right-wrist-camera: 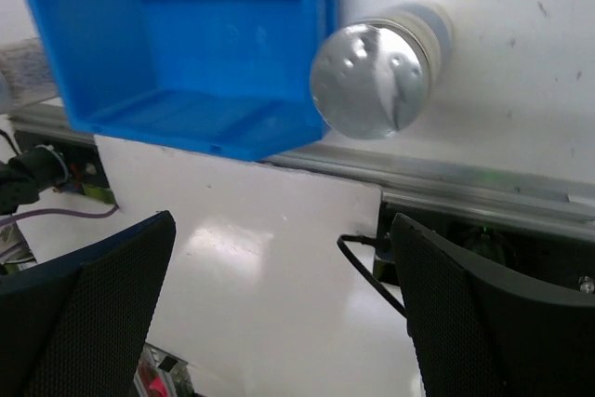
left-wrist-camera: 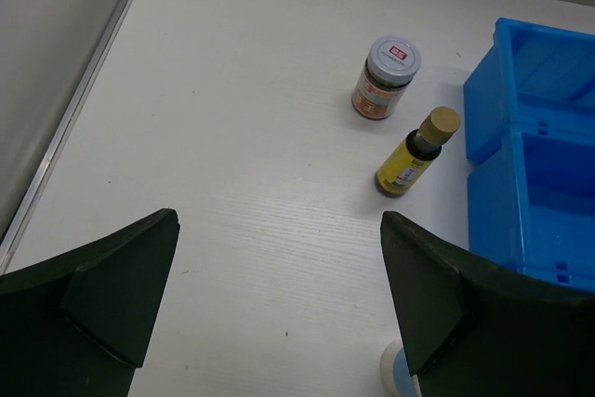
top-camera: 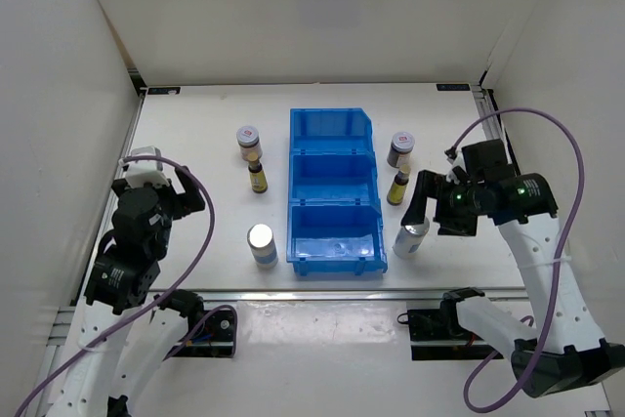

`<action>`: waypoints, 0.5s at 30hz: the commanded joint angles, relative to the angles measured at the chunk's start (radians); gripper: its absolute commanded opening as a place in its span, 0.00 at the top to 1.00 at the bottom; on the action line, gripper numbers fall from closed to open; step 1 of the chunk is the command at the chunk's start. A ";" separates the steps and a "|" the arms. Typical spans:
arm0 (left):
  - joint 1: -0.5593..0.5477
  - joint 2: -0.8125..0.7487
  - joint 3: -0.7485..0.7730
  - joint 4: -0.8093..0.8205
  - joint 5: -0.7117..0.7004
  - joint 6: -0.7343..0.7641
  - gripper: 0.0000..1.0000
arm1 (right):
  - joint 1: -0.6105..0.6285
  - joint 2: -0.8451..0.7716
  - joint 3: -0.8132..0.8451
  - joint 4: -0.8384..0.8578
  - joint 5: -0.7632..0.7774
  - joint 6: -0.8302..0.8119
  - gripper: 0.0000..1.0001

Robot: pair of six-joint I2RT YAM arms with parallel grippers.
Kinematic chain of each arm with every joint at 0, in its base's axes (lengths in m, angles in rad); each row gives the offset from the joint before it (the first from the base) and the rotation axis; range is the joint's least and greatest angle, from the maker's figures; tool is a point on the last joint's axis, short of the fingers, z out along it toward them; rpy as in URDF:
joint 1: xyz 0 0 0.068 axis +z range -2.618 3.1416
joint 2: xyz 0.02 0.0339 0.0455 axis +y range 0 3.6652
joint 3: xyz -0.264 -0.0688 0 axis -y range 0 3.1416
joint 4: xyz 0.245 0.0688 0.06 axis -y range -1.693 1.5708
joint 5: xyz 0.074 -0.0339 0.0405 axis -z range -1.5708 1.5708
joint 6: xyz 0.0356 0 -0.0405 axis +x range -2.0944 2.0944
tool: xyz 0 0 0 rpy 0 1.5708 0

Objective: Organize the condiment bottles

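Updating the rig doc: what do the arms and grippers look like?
Left arm and right arm: white links, black joint housings and wrists, with looping purple cables trailing from each. Left gripper and right gripper have broad, wedge-shaped matte black fingers. Green lights glow on the right wrist. No markings legible.

Left gripper [left-wrist-camera: 279, 230] and right gripper [right-wrist-camera: 282, 230] both hover, jaws wide apart.

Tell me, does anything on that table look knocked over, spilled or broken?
Nothing stands out. All six condiment bottles stand upright, three on each side of the blue bin, with no spill or damage visible. The right gripper hangs open close by one silver-topped cylinder, not touching it.
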 commanded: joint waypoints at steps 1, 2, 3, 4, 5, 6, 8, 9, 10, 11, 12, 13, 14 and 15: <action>-0.024 -0.016 0.002 -0.011 -0.024 -0.015 0.00 | 0.009 -0.050 -0.069 -0.033 0.062 0.057 0.00; -0.038 -0.016 0.002 -0.011 -0.033 -0.015 0.00 | 0.009 -0.059 -0.087 -0.042 0.071 0.071 0.00; -0.038 -0.007 0.002 -0.011 -0.033 -0.015 0.00 | 0.009 -0.074 -0.103 -0.042 0.087 0.080 0.00; -0.049 -0.007 0.002 -0.011 -0.033 -0.015 0.00 | 0.009 -0.074 -0.116 -0.042 0.120 0.080 0.01; -0.049 -0.007 0.002 -0.011 -0.033 -0.015 0.00 | 0.009 -0.074 -0.125 -0.033 0.131 0.080 0.01; -0.049 -0.007 0.002 -0.011 -0.033 -0.015 0.00 | 0.009 -0.074 -0.142 -0.033 0.131 0.080 0.03; -0.049 -0.007 0.002 -0.011 -0.033 -0.015 0.00 | 0.009 -0.059 -0.153 -0.023 0.131 0.069 0.04; -0.049 0.003 0.002 -0.011 -0.033 -0.015 0.00 | 0.009 -0.038 -0.153 -0.014 0.143 0.069 0.04; -0.049 0.003 0.002 -0.011 -0.033 -0.015 0.00 | 0.009 -0.028 -0.163 -0.005 0.163 0.069 0.04; -0.049 0.003 0.002 -0.011 -0.033 -0.015 0.00 | 0.009 -0.028 -0.163 0.006 0.163 0.069 0.05; -0.049 0.003 0.002 -0.011 -0.033 -0.015 0.00 | 0.009 -0.018 -0.163 0.030 0.173 0.069 0.05; -0.049 0.003 0.002 -0.011 -0.033 -0.015 0.00 | 0.009 -0.007 -0.163 0.045 0.173 0.080 0.05; -0.060 0.003 0.002 -0.011 -0.033 -0.015 0.00 | 0.009 -0.007 -0.163 0.056 0.173 0.091 0.05; -0.060 0.003 0.002 -0.011 -0.033 -0.015 0.00 | 0.009 0.024 -0.163 0.075 0.185 0.091 0.05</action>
